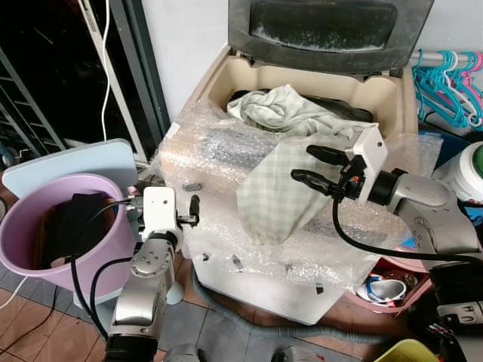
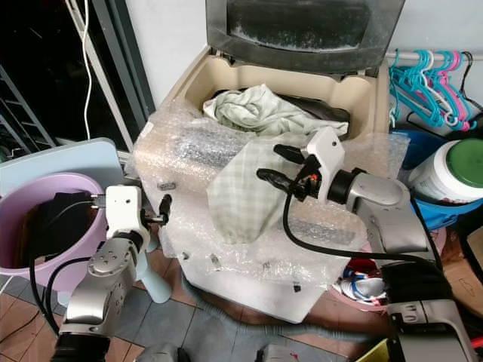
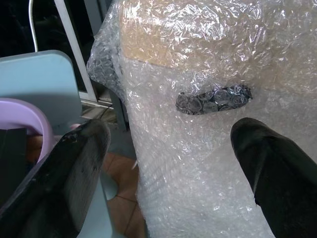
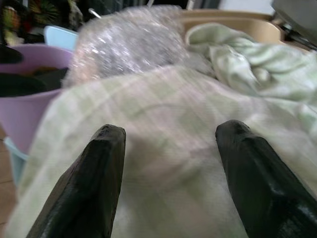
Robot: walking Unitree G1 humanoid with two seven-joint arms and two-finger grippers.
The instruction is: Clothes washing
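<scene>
now the right claw (image 1: 311, 167) hangs released at frame centre, just over the checked cloth (image 1: 278, 194) draped from the washer (image 1: 381, 94) rim. lower left, the left claw (image 1: 192, 210) is released too; its wrist view shows bubble wrap (image 3: 208, 163) close, purple bucket (image 1: 23, 226) beside.

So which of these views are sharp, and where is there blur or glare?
Both eye views are sharp and evenly lit; the doorway at left is near black. In the right wrist view the checked cloth is blurred. In the left wrist view the bubble wrap is crisp with small highlights, and the near fingers are soft.
</scene>
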